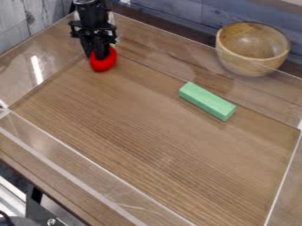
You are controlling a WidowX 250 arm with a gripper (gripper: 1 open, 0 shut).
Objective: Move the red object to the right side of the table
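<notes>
From where I stand, the black two-fingered gripper (98,46) hangs straight down at the far left corner of the brown wood-grain table (154,150), its jaws drawn narrow around the top of the small glossy red strawberry-like toy (104,61), which sits on the tabletop just inside the low clear acrylic wall (35,44).

The step in hand looks like securing the grasp before the lift. To do it well, I judge the arm should rise straight up first, check the toy comes away with the fingers, then carry it high enough to pass over the flat green rectangular block (207,101) lying mid-table. The round wooden bowl (252,48) occupies the far right corner, so a spot nearer on the right side seems safer.

As for the toy's heading, the fingers hide its upper part (only a small green tip shows), so I cannot tell which way it points or how its long axis runs.
</notes>
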